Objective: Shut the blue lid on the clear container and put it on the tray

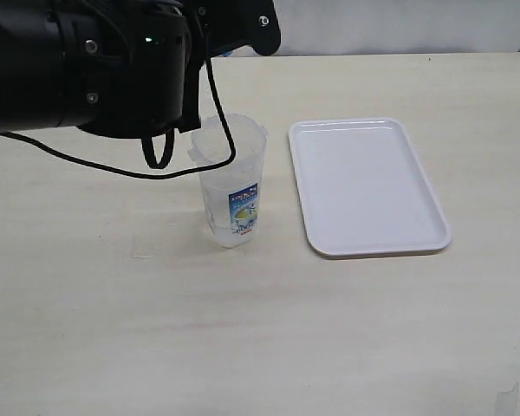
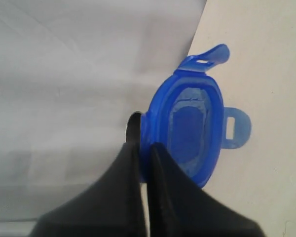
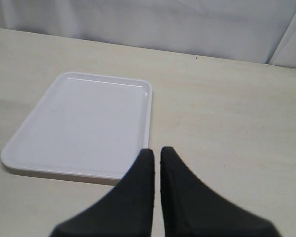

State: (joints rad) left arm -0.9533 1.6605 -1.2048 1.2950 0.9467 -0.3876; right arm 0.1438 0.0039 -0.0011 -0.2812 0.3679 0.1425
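Scene contents, itemised:

- Worktop point(image 1: 243, 347): pale, wood-grained, carrying the items below
- Clear container point(image 1: 232, 186): upright on the worktop, mouth open with no lid on it, blue-and-white label facing the exterior camera; it stands beside the tray's long side, apart from it
- Tray point(image 1: 368, 186): white, rectangular, flat on the worktop, nothing on it
- Blue lid point(image 2: 190, 128): off the container and pinched at its rim by the left gripper point(image 2: 144, 148), whose fingers are closed down onto the plastic; two snap flaps stick out from the lid's free edges
- Left arm point(image 1: 87, 69): black bulk just above and beside the container's mouth; the lid is hidden in the exterior view
- Black cable point(image 1: 191, 165): loop hanging across the container's upper part
- Right gripper point(image 3: 154, 150): fingers nearly together with a thin slit between, holding nothing, above the worktop near the tray's rim
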